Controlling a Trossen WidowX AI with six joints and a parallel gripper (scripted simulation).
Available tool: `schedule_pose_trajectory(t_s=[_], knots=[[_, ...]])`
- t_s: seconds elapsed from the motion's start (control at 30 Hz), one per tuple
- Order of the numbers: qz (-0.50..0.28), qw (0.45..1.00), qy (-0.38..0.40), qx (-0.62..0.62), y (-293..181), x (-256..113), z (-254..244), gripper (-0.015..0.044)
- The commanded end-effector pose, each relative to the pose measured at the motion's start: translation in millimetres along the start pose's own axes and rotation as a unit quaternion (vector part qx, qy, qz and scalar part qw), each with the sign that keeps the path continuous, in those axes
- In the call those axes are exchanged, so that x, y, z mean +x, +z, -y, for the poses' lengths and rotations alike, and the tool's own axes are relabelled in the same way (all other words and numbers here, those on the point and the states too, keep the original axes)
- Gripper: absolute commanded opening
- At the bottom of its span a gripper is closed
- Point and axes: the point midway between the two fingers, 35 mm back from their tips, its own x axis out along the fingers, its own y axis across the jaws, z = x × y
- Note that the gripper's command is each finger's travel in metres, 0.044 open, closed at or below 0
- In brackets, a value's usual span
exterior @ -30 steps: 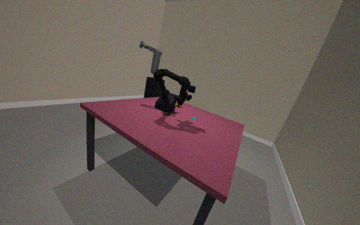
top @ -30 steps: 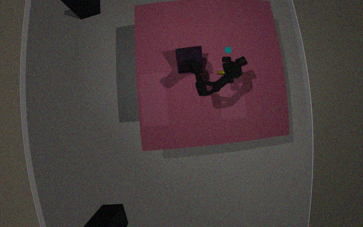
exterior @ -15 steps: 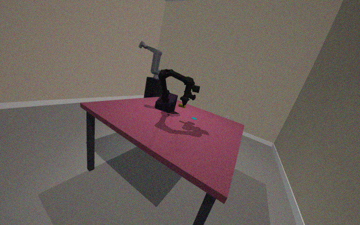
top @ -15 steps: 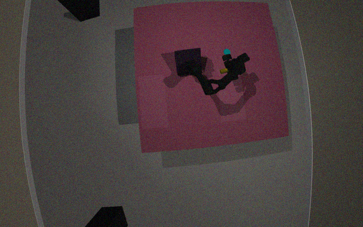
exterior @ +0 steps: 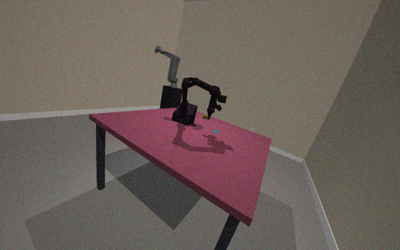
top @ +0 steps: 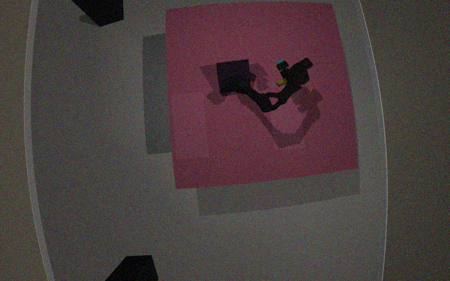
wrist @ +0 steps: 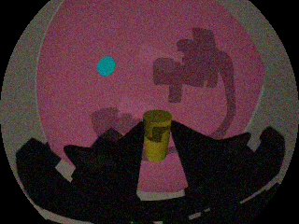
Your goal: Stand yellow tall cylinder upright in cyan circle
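The yellow tall cylinder [top: 280,82] [exterior: 205,117] [wrist: 157,133] is held between the fingertips of my gripper [exterior: 209,116] [wrist: 157,124], which is shut on it. The cylinder is above the table and lies roughly level in the exterior view. In the top view the gripper body hides part of it. The cyan circle [top: 279,61] [exterior: 215,132] [wrist: 106,66] is flat on the table. It shows whole in the wrist view, up and left of the cylinder, and is partly hidden by the arm in the top view. Nothing stands on its visible part.
The pink table [top: 265,168] [exterior: 165,141] [wrist: 154,28] bears the arm's dark base block [top: 232,71] [exterior: 188,116]. The arm's shadow falls across the table. A grey arm [exterior: 174,67] on a black pedestal [exterior: 170,97] stands behind the table.
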Motion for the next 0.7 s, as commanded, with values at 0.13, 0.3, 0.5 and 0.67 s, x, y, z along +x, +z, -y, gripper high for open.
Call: schedule_pose_trajectory(t_s=[0.13, 0.3, 0.5, 0.67], knots=[[-0.002, 0.998, 0.002, -0.062, 19.5, -0.8, -17.0, 0.0105], [-0.002, 0.995, 0.002, -0.097, 30.8, -1.2, -27.4, 0.0105], [-0.002, 0.990, 0.002, -0.140, 43.8, -1.3, -40.7, 0.0105], [-0.002, 0.984, 0.002, -0.176, 54.1, -1.0, -52.6, 0.0105]])
